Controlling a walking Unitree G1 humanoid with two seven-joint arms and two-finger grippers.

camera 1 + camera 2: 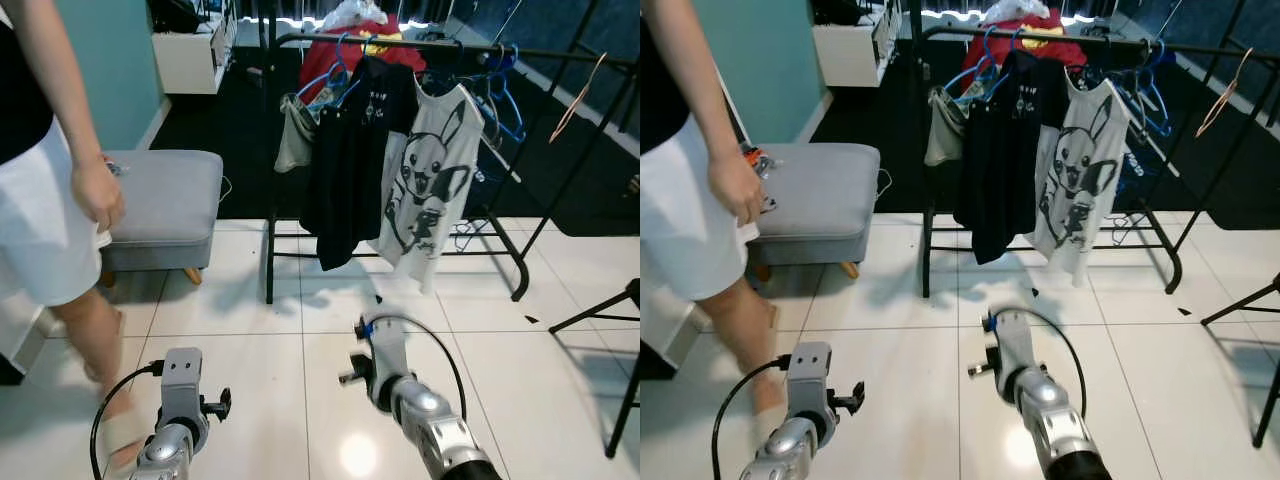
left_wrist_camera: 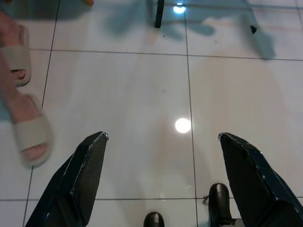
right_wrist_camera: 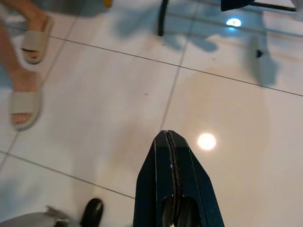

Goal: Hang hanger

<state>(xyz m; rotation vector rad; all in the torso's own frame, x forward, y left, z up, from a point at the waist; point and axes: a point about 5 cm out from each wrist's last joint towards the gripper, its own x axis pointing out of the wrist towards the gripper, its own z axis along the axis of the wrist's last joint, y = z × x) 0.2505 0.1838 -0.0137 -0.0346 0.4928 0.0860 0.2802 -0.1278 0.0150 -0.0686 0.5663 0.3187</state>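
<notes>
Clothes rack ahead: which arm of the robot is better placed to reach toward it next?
Probably the right. The right gripper is extended toward the clothes rack, though shut and empty; the left gripper is open, lower and toward the person.

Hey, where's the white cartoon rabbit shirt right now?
The white cartoon shirt hangs on the black clothes rack ahead of the robot, right of centre in the head views, beside the dark shirt.

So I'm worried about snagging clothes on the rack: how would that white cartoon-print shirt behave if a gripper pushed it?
The white shirt hangs in loose folds, so it is probably floppy and would swing rather than resist. It looks thin and light. It hangs against the dark shirt on the rail, so a push would likely move both.
</notes>
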